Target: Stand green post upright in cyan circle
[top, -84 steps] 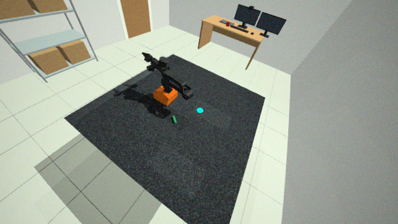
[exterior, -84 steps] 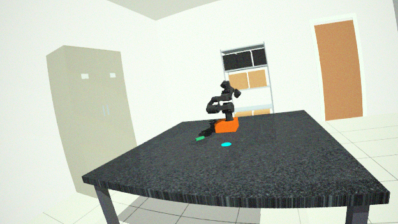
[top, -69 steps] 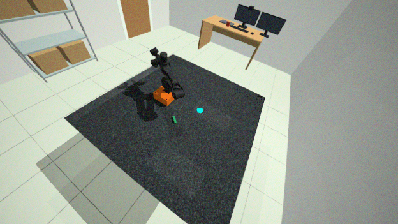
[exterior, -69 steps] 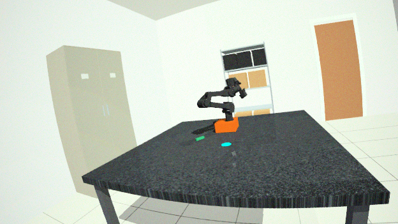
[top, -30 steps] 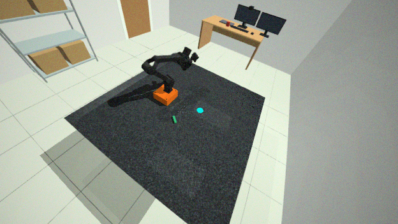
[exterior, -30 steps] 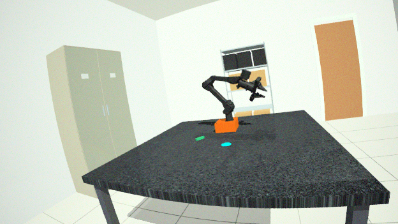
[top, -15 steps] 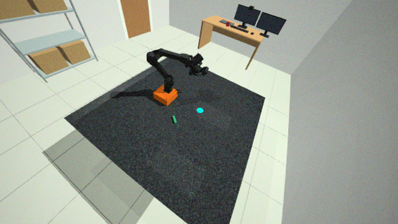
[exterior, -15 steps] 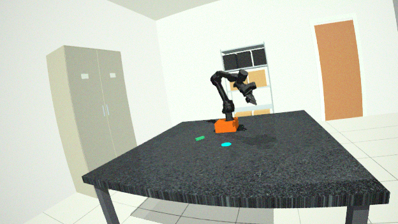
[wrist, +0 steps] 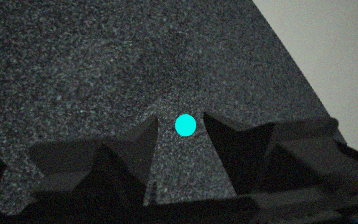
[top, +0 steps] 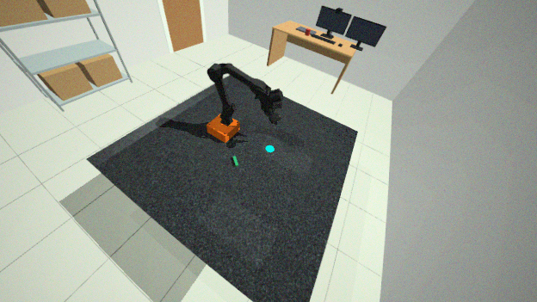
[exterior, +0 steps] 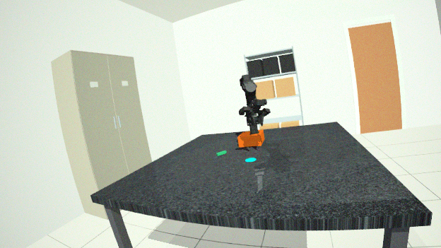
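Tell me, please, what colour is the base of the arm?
The arm's base is orange. It shows best in the top view.

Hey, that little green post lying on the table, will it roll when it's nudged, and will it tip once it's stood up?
The green post looks short, stiff and slim, so it probably keeps its shape. Lying flat, it may roll sideways if round. Stood on the cyan circle, its narrow end likely tips easily.

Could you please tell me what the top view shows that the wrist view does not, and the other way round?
Only the top view shows the green post lying on the dark table, the arm's orange base, and the desk with monitors and shelving. Only the wrist view shows the fingers close up, parted with nothing between them. Both show the cyan circle and the gripper above the table.
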`<control>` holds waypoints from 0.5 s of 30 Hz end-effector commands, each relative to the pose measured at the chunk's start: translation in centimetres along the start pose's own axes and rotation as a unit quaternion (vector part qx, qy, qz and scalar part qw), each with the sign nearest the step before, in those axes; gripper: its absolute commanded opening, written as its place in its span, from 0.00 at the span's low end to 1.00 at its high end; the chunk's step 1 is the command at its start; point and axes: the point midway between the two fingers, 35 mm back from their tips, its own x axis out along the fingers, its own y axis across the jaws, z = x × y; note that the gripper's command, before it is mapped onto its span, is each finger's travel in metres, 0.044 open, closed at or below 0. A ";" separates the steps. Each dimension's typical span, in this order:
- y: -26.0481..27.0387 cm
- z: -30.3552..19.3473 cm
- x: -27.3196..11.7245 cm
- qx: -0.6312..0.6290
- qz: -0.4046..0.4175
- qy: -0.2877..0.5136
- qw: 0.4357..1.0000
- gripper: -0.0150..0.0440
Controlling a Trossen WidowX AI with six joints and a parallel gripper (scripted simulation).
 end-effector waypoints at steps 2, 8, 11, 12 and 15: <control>-3.6 -3.3 0.4 0.115 -0.016 0.055 0.992 0.65; -7.6 -8.3 0.2 0.265 -0.036 0.116 0.957 0.65; -9.2 -11.0 -0.1 0.339 -0.045 0.144 0.929 0.65; -9.7 -11.9 -0.3 0.363 -0.048 0.152 0.918 0.65; -11.0 -14.8 -0.8 0.434 -0.057 0.177 0.881 0.65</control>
